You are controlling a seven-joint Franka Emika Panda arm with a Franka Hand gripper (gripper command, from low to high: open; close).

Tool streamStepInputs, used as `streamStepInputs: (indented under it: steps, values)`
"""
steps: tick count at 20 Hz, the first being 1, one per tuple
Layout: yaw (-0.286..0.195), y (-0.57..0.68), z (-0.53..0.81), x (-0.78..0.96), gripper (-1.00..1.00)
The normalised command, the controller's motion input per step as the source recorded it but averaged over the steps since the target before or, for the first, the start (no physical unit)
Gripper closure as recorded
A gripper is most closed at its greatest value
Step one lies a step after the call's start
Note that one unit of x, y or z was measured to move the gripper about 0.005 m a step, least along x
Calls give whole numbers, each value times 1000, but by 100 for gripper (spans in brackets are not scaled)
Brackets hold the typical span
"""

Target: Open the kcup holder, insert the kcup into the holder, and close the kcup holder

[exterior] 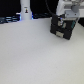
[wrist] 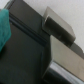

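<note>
The black kcup holder (exterior: 61,30) stands near the bench's (exterior: 35,60) far edge, at the exterior view's right. The gripper (exterior: 66,19) hangs over it; its opening cannot be told. No drawer contents show

Arm: reaching down from the upper edge of the exterior view, at that view's right.
Wrist: pointing downward, its white housing sitting above the gripper.
Gripper (exterior: 63,25): hanging low, fingers pointing down.
Fingers (wrist: 59,23): one showing as a teal tip at the wrist view's left edge; their spacing is unclear.
</note>
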Motion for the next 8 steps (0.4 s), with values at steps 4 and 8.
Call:
streamStepInputs:
  steps: [4,8]
  values:
    - [-7,0,481,152,-100]
    - [-13,-1,136,63,-100]
